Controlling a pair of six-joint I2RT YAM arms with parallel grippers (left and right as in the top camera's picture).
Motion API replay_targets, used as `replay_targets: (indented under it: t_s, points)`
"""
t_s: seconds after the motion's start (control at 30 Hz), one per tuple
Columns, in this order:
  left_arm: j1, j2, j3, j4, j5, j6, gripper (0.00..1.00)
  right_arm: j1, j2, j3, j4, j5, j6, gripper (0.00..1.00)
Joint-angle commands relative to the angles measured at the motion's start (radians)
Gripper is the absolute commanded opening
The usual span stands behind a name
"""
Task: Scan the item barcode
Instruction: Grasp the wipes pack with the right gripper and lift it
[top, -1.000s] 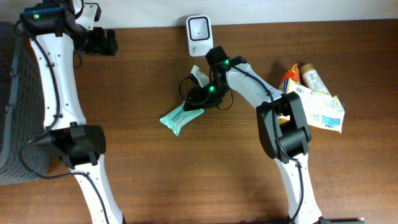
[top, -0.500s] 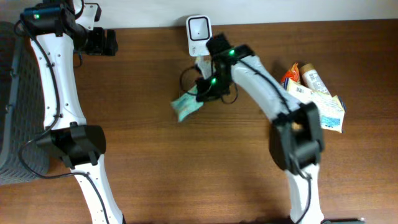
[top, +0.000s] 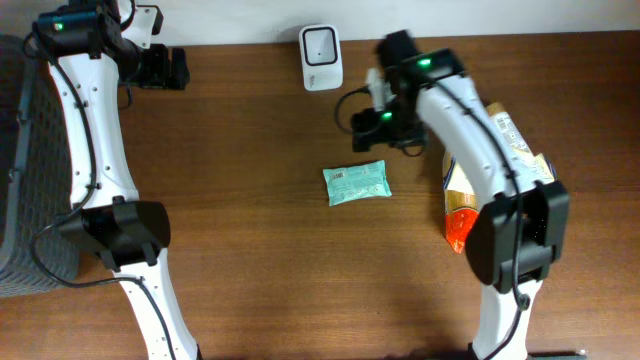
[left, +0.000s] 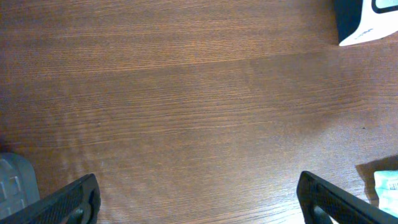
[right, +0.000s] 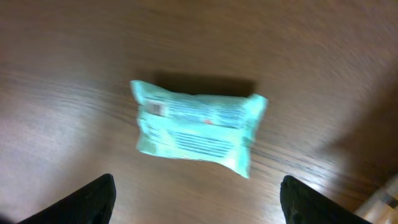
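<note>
Teal packet (top: 357, 184) flat on table (top: 250, 260); right hand (right: 198, 198) open, apart.

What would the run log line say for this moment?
packet: flat on table, not held | right jaws: open, empty | left jaws: open, empty

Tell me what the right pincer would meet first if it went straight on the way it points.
Probably the teal packet, lying flat on the table ahead of the open right pincer; depth is unclear.

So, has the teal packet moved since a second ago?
Yes: the teal packet shifted right, from below-left of the scanner to below-right of it.
</note>
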Motion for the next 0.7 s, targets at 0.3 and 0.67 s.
replay_targets:
  t_s: [0.3,0.67]
  points:
    - [0.003,0.002,0.018,0.001,0.015,0.016,0.99,-0.126,0.084,-0.520,0.505,-0.386,-0.032,0.70]
    - [0.003,0.002,0.018,0.001,0.015,0.016,0.99,-0.082,0.168,-0.512,0.517,-0.434,0.035,0.04]
